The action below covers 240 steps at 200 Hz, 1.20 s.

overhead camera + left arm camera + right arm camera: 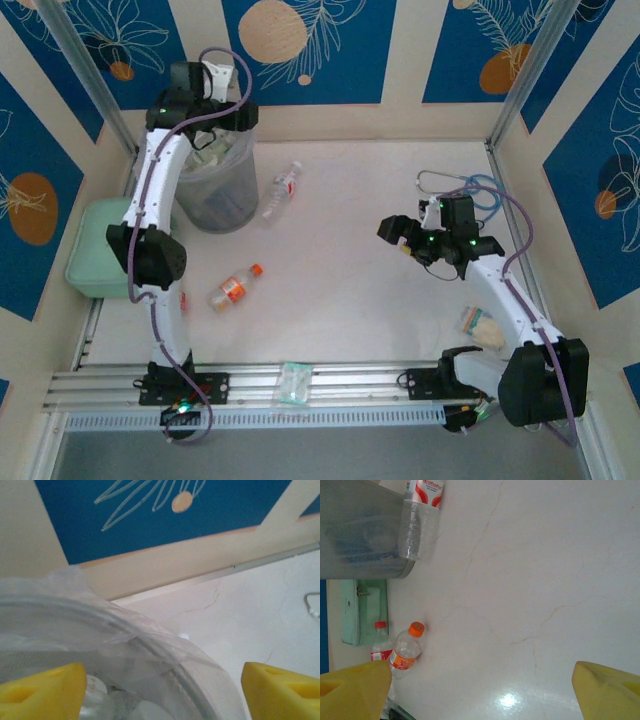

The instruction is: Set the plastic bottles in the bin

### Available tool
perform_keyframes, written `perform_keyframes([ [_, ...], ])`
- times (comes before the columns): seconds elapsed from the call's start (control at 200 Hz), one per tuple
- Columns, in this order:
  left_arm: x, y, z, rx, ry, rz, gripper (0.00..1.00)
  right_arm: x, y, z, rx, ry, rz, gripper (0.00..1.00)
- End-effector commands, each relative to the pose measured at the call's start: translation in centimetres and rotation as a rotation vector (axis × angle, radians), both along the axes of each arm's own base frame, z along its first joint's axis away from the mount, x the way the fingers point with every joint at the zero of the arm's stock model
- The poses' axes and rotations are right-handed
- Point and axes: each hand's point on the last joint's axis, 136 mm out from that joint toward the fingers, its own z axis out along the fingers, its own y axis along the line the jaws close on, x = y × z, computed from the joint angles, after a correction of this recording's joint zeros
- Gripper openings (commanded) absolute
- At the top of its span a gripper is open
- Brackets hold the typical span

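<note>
The bin [215, 190], grey and lined with a clear bag, stands at the back left. My left gripper [222, 130] hangs over its rim [125, 630], open, with nothing between the yellow fingers [45, 692]; pale bottle shapes [97, 687] lie inside the bin. A clear bottle with a red-and-white label [283, 190] [422, 510] lies just right of the bin. An orange-capped bottle [235, 287] [406, 652] lies on the table's left-centre, a red-capped bottle [380, 644] beside it. My right gripper [405, 232] [482, 690] hovers open at mid-right, apart from all of them.
A mint-green lidded box [100, 250] sits at the left edge beside the left arm. Flat wrapped packets lie on the front rail [295, 383] and by the right arm [480, 322]. A thin tube and cable [455, 182] loop at the back right.
</note>
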Motion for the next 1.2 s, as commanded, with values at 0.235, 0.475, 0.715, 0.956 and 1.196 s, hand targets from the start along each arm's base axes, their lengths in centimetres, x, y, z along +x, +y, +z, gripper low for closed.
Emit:
perform_keyframes([
  [0.235, -7.1, -1.5, 10.2, 0.137, -0.221, -0.006, 0.91, 0.1, 0.3, 1.3, 0.023, -0.026, 0.015, 0.93],
  [0.475, -10.4, -11.2, 3.6, 0.331, -0.121, -0.146, 0.92, 0.1, 0.3, 1.9, 0.015, -0.037, 0.012, 0.93],
  [0.715, -8.0, -15.9, -7.5, 0.46, 0.027, -0.121, 0.95, -0.6, -0.3, 1.8, 0.002, -0.04, -0.001, 0.93],
  [0.956, -2.4, -15.0, -15.7, 0.592, 0.069, 0.033, 0.96, -1.3, -1.4, 1.6, -0.015, -0.042, -0.019, 0.93],
  [1.196, -0.3, -12.1, -21.5, 0.613, 0.199, 0.098, 1.0, -1.5, -2.3, 1.1, 0.004, -0.034, -0.043, 0.93],
])
